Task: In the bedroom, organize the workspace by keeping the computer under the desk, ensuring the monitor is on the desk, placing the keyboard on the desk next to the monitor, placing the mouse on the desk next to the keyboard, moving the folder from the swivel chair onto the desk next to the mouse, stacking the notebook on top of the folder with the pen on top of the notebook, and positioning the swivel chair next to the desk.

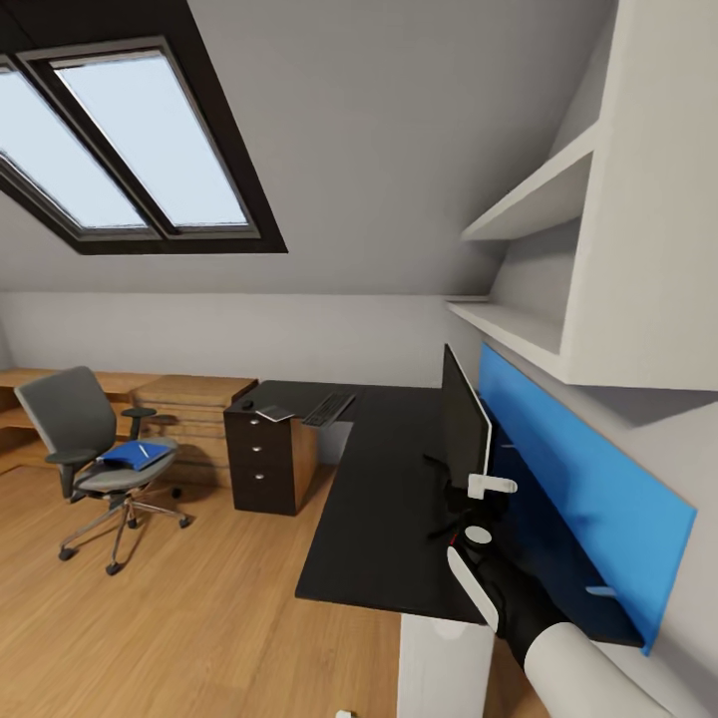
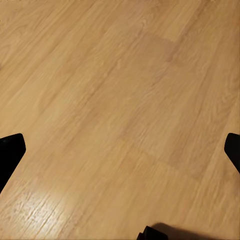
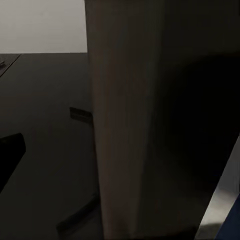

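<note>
Gripping thin black flat-panel monitor [image 1: 464, 429] edge, right claw [image 1: 486, 509]; left claw [image 2: 120, 150] spread.

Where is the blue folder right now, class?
In the head view, the folder lies on the swivel chair's seat at the left, out on the wood floor, apart from the desk and its drawer unit.

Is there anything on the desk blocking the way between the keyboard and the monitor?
Nothing visible does. The keyboard lies on the far wing of the desk, and the black top between it and the monitor looks bare. The right gripper is close beside the monitor's stand, on the near side, not in that path.
</note>
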You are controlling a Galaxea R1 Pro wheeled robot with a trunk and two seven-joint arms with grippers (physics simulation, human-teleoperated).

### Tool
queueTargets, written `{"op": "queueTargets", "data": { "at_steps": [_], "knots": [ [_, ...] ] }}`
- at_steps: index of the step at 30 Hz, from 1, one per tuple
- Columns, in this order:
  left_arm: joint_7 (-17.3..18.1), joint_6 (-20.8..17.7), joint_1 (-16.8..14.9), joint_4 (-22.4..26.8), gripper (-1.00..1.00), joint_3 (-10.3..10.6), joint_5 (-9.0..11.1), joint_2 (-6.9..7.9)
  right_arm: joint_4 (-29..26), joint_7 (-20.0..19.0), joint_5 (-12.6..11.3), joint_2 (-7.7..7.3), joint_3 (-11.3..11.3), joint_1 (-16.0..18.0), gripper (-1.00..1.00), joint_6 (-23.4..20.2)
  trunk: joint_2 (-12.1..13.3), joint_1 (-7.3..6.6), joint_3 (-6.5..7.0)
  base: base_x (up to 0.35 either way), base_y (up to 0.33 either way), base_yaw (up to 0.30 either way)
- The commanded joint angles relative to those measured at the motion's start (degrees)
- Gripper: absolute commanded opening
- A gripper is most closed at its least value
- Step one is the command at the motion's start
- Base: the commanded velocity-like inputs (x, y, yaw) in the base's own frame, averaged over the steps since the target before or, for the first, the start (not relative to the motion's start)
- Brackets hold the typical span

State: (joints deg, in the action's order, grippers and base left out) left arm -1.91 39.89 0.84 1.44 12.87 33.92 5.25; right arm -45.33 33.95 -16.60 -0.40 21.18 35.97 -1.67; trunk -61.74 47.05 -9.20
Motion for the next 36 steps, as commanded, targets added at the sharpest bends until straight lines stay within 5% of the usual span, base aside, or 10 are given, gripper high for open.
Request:
{"op": "queueTargets", "data": {
  "at_steps": [1,36],
  "knots": [
    [-0.2,0.1,0.0,0.1,1.00,0.5,0.4,0.00,-0.1,0.4,-0.3,-0.04,0.3,0.1,1.00,-0.2,-0.1,0.02,-0.07,0.093,0.000,0.000],
    [-0.2,0.2,0.0,0.1,1.00,0.5,0.4,0.02,-0.1,0.4,-0.2,-0.04,0.2,0.1,1.00,-0.2,-0.1,0.02,-0.07,0.066,-0.018,0.000]
  ]
}}
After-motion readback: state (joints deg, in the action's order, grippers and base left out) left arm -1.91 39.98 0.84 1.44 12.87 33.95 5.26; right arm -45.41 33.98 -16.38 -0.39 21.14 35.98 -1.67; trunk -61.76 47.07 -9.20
